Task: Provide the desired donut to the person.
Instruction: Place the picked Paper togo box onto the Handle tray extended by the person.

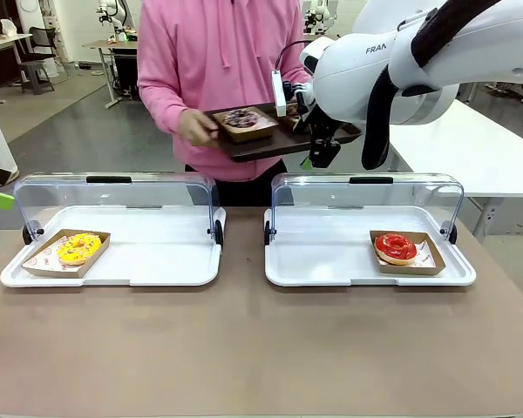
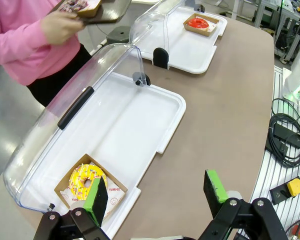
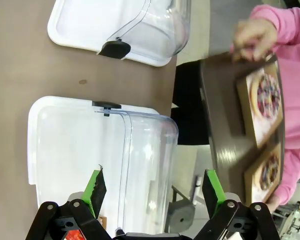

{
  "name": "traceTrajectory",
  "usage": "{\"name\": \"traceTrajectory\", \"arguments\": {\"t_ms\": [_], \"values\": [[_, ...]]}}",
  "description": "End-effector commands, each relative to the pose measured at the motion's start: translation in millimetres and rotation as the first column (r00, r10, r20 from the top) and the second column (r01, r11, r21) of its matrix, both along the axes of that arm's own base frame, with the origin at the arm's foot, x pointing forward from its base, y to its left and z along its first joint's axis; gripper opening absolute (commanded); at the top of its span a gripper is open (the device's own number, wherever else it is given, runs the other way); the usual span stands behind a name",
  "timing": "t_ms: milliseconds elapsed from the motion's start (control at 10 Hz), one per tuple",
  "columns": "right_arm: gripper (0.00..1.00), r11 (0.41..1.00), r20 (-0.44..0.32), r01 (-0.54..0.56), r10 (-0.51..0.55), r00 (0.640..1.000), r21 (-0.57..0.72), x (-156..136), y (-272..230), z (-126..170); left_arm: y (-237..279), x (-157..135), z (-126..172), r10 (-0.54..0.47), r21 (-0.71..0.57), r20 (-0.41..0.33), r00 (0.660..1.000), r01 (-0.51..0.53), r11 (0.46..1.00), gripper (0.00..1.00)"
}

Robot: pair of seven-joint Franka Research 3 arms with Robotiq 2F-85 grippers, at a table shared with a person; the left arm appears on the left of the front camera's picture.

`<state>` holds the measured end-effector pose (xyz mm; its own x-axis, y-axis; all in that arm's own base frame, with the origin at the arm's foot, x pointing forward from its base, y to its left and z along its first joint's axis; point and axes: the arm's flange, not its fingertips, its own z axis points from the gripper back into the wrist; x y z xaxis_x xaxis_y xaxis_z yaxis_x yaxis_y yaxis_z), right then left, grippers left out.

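We judge our right tool (image 3: 153,192), fingers apart and empty at twelve o'clock over the brown table (image 1: 244,348), should stay still near the pink-hoodied person's dark tray (image 1: 270,144) carrying the chocolate sprinkled donut (image 1: 241,117).

The white right Franka arm (image 1: 401,70) reached in from the right, raised high, its elbow bulky in the front view. Its black two-finger right gripper with green pads (image 3: 152,187) pointed downward, jaws spread wide, nothing between them. The black left gripper with green pads (image 2: 157,192) hovered equally high, fingers likewise parted and empty, pads (image 2: 216,186) facing each other.
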<state>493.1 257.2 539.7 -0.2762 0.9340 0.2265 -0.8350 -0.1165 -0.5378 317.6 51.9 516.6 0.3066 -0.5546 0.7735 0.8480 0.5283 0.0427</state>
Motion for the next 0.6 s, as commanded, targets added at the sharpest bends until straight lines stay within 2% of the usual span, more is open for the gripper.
{"name": "traceTrajectory", "arguments": {"t_ms": [0, 500], "values": [[1.00, 1.000, 0.012, -0.001, 0.001, 1.000, 0.003, -0.4, -2.0, -3.7, 1.2, 0.4, -0.2, 0.005, -0.003, 0.007, 1.000, -0.005, 1.000, 1.00], [1.00, 1.000, 0.012, -0.001, 0.001, 1.000, 0.003, -0.4, -2.0, -3.7, 1.2, 0.4, -0.2, 0.005, -0.003, 0.007, 1.000, -0.005, 1.000, 1.00]]}}
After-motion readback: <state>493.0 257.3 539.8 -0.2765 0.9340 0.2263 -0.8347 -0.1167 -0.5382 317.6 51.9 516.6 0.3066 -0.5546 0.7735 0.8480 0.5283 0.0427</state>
